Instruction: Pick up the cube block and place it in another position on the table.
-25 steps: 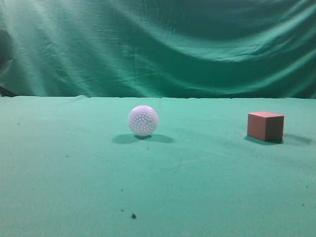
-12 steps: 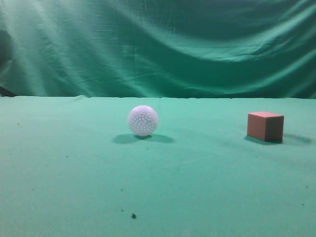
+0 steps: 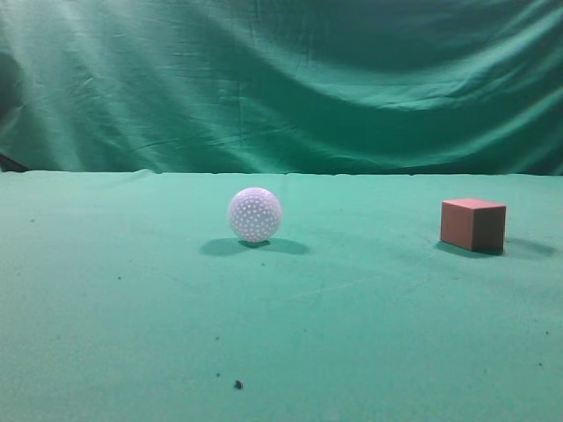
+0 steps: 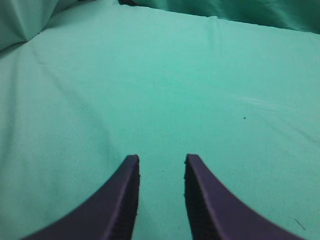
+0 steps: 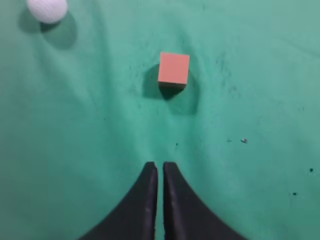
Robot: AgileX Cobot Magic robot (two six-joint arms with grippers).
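The reddish-brown cube block (image 3: pixel 473 225) sits on the green table (image 3: pixel 132 299) at the right of the exterior view. It also shows in the right wrist view (image 5: pixel 173 69), well ahead of my right gripper (image 5: pixel 160 166), which is shut and empty above the cloth. My left gripper (image 4: pixel 161 159) is open and empty over bare green cloth (image 4: pixel 160 90). Neither gripper shows in the exterior view.
A white dimpled ball (image 3: pixel 255 214) rests left of the cube near the table's middle; it also shows at the top left of the right wrist view (image 5: pixel 47 10). A wrinkled green backdrop (image 3: pixel 281 79) hangs behind the table. A small dark speck (image 3: pixel 237 384) lies near the front.
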